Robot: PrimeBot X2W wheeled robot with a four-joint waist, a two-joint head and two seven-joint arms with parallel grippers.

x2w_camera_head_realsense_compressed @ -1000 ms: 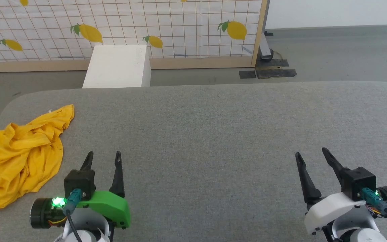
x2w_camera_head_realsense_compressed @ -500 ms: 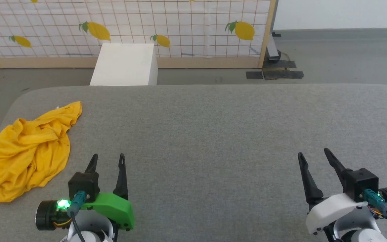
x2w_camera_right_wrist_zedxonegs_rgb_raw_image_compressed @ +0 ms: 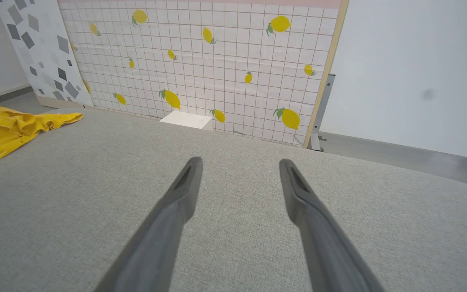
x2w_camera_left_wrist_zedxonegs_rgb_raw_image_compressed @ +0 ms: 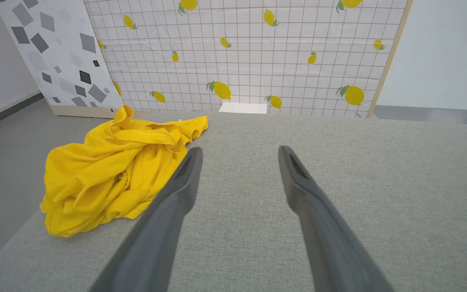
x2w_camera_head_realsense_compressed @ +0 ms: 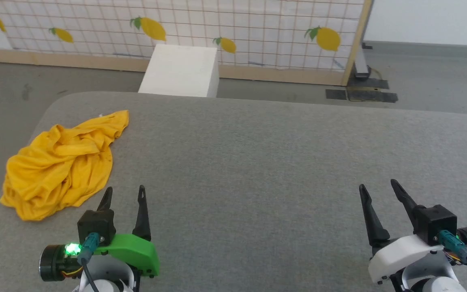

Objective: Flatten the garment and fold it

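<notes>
Far left of your right gripper point(x2w_camera_right_wrist_zedxonegs_rgb_raw_image_compressed: 239, 161), the garment point(x2w_camera_right_wrist_zedxonegs_rgb_raw_image_compressed: 6, 129) runs off the edge; you cannot tell its front from its back.

Grey fabric-covered table point(x2w_camera_head_realsense_compressed: 258, 154), crumpled yellow garment point(x2w_camera_head_realsense_compressed: 63, 162) near its far-left corner.

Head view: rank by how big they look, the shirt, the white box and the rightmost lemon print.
1. shirt, crumpled
2. white box, farther off, so its real size is unsure
3. lemon print, clearly smallest
</notes>
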